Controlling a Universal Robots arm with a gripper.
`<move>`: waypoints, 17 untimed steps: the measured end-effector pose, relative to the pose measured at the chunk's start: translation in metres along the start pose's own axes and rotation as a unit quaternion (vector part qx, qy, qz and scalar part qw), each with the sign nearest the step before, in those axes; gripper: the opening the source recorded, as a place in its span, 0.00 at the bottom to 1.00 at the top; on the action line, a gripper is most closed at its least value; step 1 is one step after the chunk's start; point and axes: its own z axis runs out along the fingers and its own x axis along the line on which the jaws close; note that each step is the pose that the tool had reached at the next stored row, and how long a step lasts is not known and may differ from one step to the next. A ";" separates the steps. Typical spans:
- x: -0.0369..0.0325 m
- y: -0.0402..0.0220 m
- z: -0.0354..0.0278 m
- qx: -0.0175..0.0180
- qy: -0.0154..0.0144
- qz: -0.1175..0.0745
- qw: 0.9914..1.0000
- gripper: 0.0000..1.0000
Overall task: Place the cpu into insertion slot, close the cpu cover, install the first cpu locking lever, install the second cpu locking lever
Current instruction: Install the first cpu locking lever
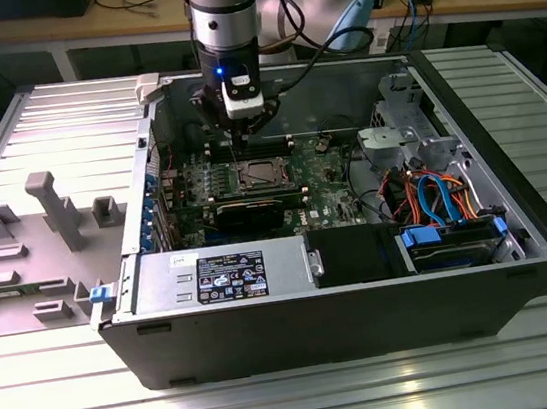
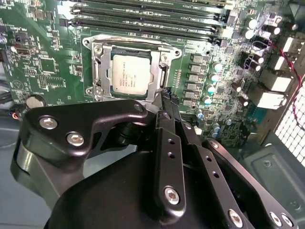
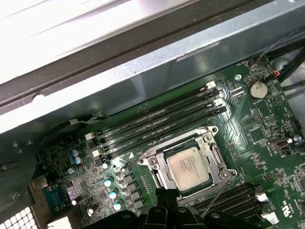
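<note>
The cpu (image 2: 131, 76) lies flat in the insertion slot (image 1: 255, 176) on the green board, its silver top showing in both wrist views (image 3: 190, 164). The cpu cover (image 2: 102, 71) lies down around it as a silvery frame (image 3: 159, 174). A thin metal lever rod (image 3: 217, 195) runs slantwise beside the socket. My gripper (image 2: 165, 98) hangs just above the socket's edge, its black fingers (image 3: 164, 200) pressed together and holding nothing. In the exterior view the gripper (image 1: 236, 144) points down into the open computer case, just behind the socket.
Long black memory slots (image 3: 157, 124) run beside the socket. A black graphics card (image 1: 254, 210) sits in front of it. The power supply (image 1: 222, 272), drive cage (image 1: 455, 241) and coloured cables (image 1: 433, 193) fill the case front and right. The case wall (image 3: 143, 76) stands close behind.
</note>
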 end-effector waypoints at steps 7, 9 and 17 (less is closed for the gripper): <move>-0.0001 -0.0009 0.0002 0.000 0.000 -0.030 1.000 0.11; 0.0000 -0.0011 0.0002 0.000 0.000 -0.036 0.999 0.11; 0.0023 -0.0041 0.0001 -0.002 0.001 -0.055 0.998 0.11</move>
